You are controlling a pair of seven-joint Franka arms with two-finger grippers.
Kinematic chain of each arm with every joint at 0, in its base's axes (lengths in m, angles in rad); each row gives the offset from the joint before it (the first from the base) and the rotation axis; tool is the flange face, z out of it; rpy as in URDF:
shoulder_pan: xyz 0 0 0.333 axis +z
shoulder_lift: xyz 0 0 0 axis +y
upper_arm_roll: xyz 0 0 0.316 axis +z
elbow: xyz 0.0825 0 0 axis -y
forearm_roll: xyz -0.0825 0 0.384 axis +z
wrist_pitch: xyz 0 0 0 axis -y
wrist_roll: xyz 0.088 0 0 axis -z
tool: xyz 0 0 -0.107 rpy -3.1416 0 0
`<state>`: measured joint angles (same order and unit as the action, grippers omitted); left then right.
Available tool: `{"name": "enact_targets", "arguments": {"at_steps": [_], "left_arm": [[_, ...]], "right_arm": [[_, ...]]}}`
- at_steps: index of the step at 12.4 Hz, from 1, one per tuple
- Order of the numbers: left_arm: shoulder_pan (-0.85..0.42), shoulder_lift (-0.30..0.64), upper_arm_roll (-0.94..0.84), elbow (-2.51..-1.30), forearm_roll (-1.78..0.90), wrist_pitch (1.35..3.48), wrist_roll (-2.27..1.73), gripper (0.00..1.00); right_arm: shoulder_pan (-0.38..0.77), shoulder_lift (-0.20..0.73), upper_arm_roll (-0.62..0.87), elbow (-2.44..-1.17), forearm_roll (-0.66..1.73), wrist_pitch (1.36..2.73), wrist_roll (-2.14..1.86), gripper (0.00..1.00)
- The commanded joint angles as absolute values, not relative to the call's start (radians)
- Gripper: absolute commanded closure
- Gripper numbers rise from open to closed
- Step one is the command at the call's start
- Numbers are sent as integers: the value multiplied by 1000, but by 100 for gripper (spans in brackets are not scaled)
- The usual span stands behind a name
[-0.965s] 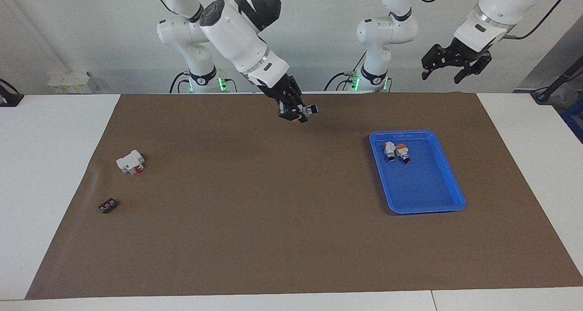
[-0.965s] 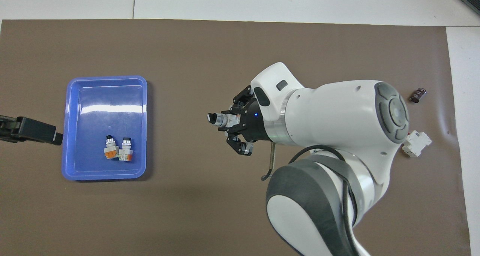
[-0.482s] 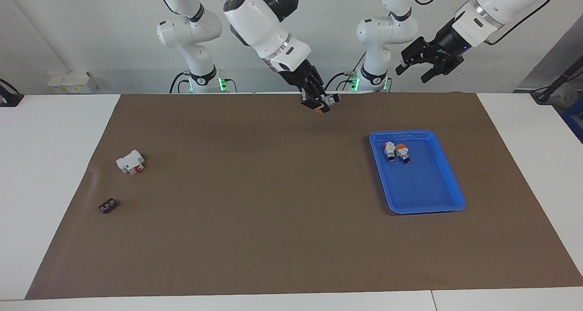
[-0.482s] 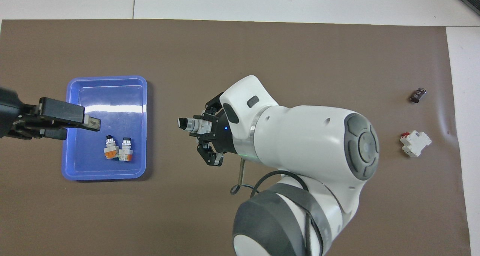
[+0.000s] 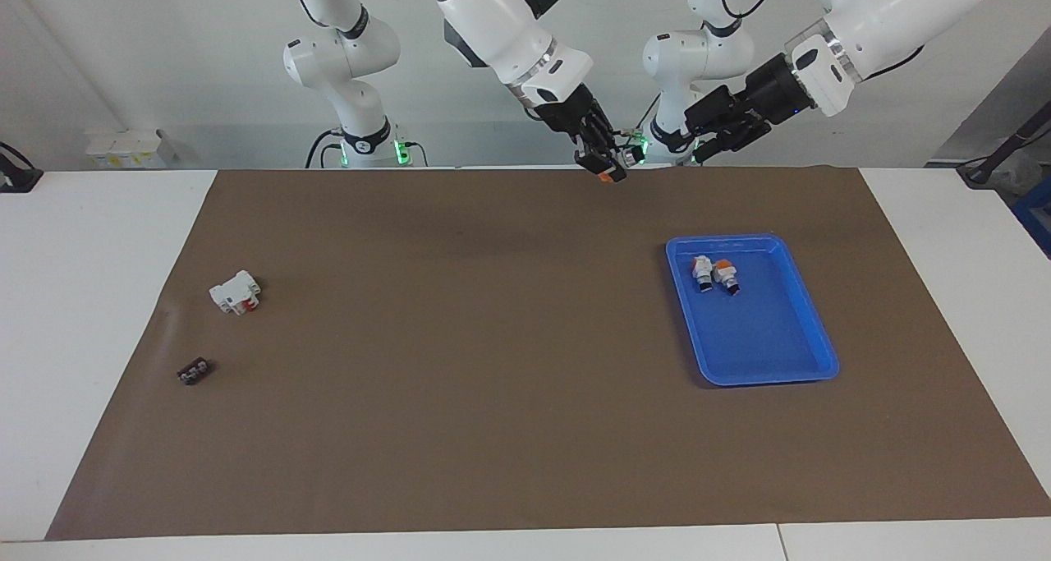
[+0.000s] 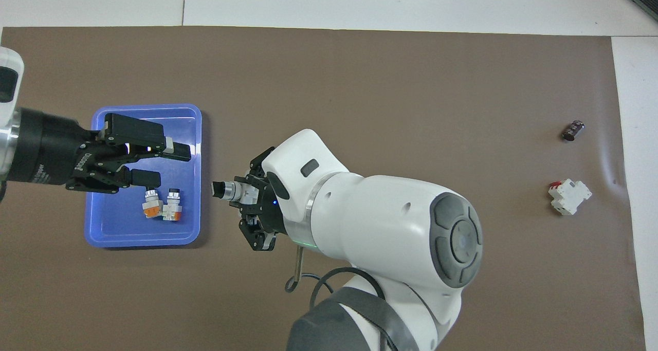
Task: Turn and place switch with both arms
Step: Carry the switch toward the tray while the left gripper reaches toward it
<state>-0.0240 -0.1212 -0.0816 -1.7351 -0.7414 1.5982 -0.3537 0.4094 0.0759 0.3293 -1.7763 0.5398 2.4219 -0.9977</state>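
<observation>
— Holding anything right now?

— Yes. My right hand [image 5: 608, 167] is clamped on the switch [image 6: 229, 190], raised in the air above the brown mat [image 5: 493, 380]. Its black, silver-ringed cylindrical end sticks out from my fingertips and aims at my left hand [image 6: 154, 162], with an orange bit showing underneath.

— And the left one?

— It hangs over the blue tray [image 5: 809, 364], fingers spread apart with nothing between them, pointed back at the switch. The two hands are near each other with an air gap between them.

— Anything around them?

— Under my left hand, in the tray, two more small switches [image 5: 714, 274] lie side by side and touching: white bodies, orange blocks, dark round ends. The tray is glossy plastic, a shallow rectangle with rounded corners and a raised rim. Well apart from my right hand, toward the right arm's end of the counter [image 5: 90, 314], sit a chunky white block with red parts [image 5: 235, 292] and a small cylindrical black piece [image 5: 194, 371]. Nothing stands between my two hands.

— What is the surface like?

— A matte brown sheet, smooth, with a slight wrinkle near the white block.
</observation>
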Motion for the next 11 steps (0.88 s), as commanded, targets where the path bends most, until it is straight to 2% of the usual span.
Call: {"name": "enact_targets", "arguments": {"at_steps": [1,5,9,10,11], "left_arm": [[-44,-185,-75,-1834,-776,1624,-390,37],[-51,-227,-75,-1914,-833,1632,-394,42],[-80,-230,-75,-1934,-854,1657,-388,46],[-81,-230,-75,-1942,-854,1655,-388,49],[-81,-230,-75,-1944,-854,1657,-388,59]], "right_arm": [[414,80,328,-1770,508,2433,-951,100],[428,80,330,-1770,483,2434,-934,100],[428,80,330,-1769,482,2441,-922,100],[428,80,330,-1769,480,2442,-922,100],[428,80,330,-1769,480,2442,-922,100]]}}
